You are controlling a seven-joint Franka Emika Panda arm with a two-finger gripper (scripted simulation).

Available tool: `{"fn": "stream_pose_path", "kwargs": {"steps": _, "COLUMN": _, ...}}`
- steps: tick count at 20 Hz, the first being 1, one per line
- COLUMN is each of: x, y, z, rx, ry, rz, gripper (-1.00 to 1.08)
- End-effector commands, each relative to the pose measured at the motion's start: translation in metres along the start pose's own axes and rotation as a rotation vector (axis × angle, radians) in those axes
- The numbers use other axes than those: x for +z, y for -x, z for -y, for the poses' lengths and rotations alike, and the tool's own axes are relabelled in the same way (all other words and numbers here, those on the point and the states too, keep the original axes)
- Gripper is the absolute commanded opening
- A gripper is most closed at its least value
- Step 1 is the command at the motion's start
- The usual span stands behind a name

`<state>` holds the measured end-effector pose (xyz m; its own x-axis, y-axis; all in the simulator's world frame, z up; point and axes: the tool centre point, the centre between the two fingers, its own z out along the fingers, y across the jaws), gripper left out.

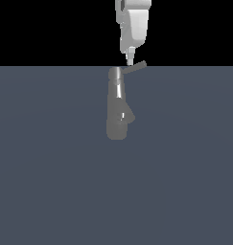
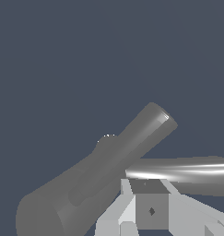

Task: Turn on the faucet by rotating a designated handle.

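A: The white gripper point(image 1: 130, 60) hangs straight down over the top of the grey metallic upright cylindrical faucet point(image 1: 117, 105), its tip right at the thin straight grey metal rod handle point(image 1: 135, 67). Open or closed? I cannot tell; in the exterior view the fingers merge into one pale point, and the wrist view cuts them off.

B: Where does the faucet stand?

A: In the middle of the flat slate-blue surface point(image 1: 51, 182), wider at the base, with the stubby spout point(image 1: 129, 115) poking out low on the exterior view's right. The handle juts from the top, angled up toward that same side.

B: And from the wrist?

A: The handle point(image 2: 182, 173) runs as a bright bar just beyond the gripper point(image 2: 150, 209), seemingly touching or nearly so.

B: What could go wrong?

A: The rod is slim and smooth. If the push lands near its root, I judge there is little leverage and the fingertip may slide off over it. Pressing down rather than sideways would jam against the faucet body.
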<state>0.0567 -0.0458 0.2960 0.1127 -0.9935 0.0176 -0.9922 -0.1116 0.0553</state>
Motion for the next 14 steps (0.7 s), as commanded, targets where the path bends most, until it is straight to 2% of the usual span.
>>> {"fn": "stream_pose_path", "kwargs": {"steps": 1, "x": 0.009, "y": -0.022, "z": 0.004, "rx": 0.022, "ry": 0.006, "rz": -0.003, "gripper": -1.0}}
{"fn": "stream_pose_path", "kwargs": {"steps": 14, "x": 0.021, "y": -0.063, "z": 0.027, "rx": 0.04, "ry": 0.008, "rz": -0.006, "gripper": -1.0}}
